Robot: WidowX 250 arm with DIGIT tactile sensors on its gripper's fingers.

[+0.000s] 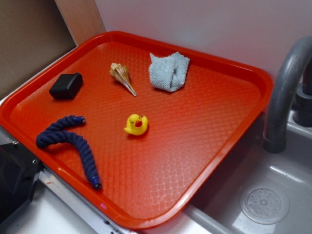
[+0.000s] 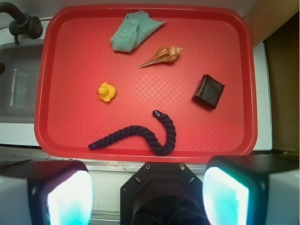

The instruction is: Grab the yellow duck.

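From my wrist view the duck sits left of centre on the red tray, ahead and left of my gripper, whose jaws stand wide apart with nothing between them. It stands alone (rope nearest, shell farther), on flat textured plastic.

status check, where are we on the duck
Pincer open, high above tray. Duck upright, untouched. Rope nearest, apart from it.
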